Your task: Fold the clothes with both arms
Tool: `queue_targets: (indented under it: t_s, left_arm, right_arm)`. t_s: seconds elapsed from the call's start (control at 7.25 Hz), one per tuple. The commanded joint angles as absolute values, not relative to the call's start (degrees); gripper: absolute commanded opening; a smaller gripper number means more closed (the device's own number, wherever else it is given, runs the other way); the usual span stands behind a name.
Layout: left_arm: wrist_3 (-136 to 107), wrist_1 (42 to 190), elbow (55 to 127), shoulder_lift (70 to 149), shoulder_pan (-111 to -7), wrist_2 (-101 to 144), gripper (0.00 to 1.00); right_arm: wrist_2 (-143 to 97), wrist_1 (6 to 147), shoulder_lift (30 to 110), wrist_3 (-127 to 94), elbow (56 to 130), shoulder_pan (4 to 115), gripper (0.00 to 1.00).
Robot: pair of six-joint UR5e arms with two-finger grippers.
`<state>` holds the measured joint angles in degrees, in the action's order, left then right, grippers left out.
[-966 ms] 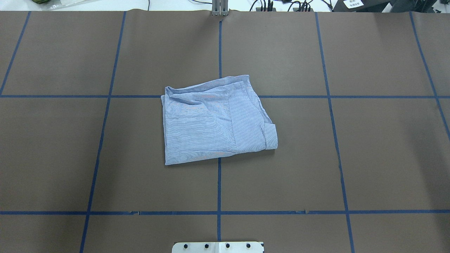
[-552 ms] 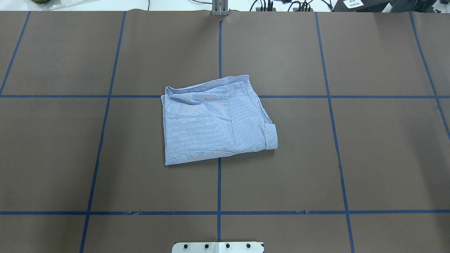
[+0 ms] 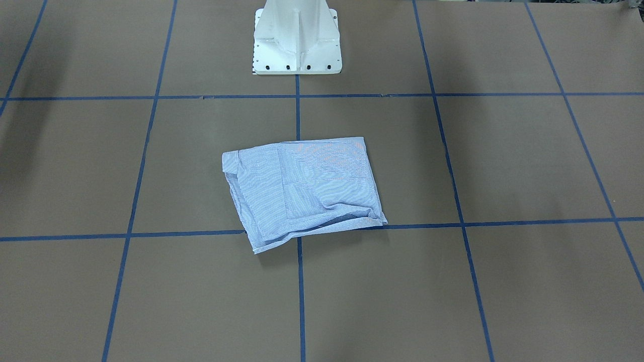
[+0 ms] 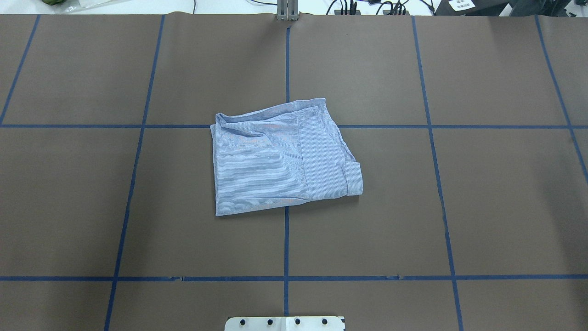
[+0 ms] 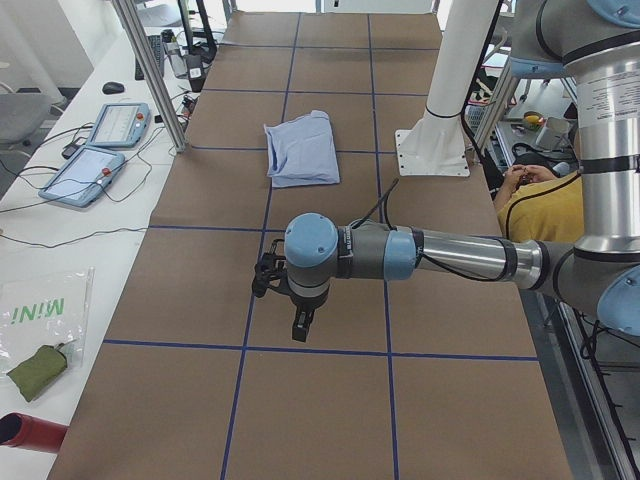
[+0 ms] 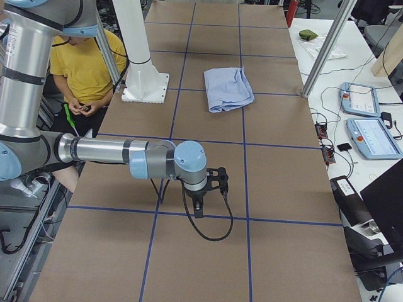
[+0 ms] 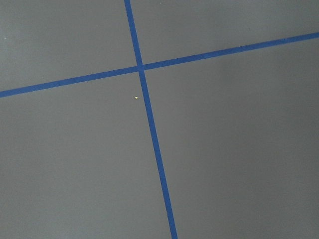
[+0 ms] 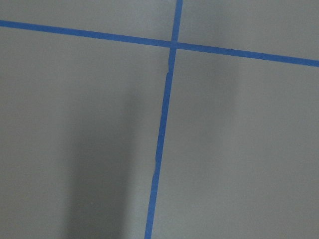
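The clothes are one light blue striped shirt [image 4: 280, 156], folded into a rough rectangle and lying flat at the table's middle [image 3: 302, 193] [image 5: 300, 150] [image 6: 228, 88]. Neither gripper touches it. The left arm reaches out high over the table at the robot's left end, and its gripper [image 5: 300, 325] points down over bare brown paper, far from the shirt. The right gripper [image 6: 198, 211] hangs likewise over the right end. Both show only in the side views, so I cannot tell whether they are open or shut. Both wrist views show only paper and blue tape.
The white pedestal base [image 3: 297, 45] stands at the robot's edge. Blue tape lines [image 4: 285, 243] grid the brown paper. Control tablets [image 5: 100, 150] [image 6: 371, 119] and cables lie on the far side bench. A seated person in yellow [image 6: 88, 63] is behind the robot.
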<state>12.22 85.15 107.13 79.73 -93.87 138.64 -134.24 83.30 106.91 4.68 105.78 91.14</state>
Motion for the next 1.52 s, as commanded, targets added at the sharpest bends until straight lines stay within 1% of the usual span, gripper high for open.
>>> queue_targets:
  t_s: [0.0, 0.14, 0.41, 1.38]
  left_arm:
    - [12.48, 85.34, 107.4, 79.46, -94.22, 138.52, 1.0]
    - [12.48, 85.34, 107.49, 79.28, -94.31, 138.52, 1.0]
    - [12.66, 85.34, 107.75, 78.66, -94.31, 136.69, 1.0]
    - [12.39, 85.34, 107.58, 78.75, -94.22, 134.65, 1.0]
  right_arm:
    - [-133.51, 82.96, 107.14, 4.05, 105.73, 91.14, 1.0]
    - [-132.98, 83.84, 107.23, 4.04, 105.82, 91.23, 1.0]
    - [-128.78, 90.06, 106.96, 4.04, 106.87, 91.23, 1.0]
    - [-128.93, 89.65, 107.58, 4.83, 106.08, 91.14, 1.0]
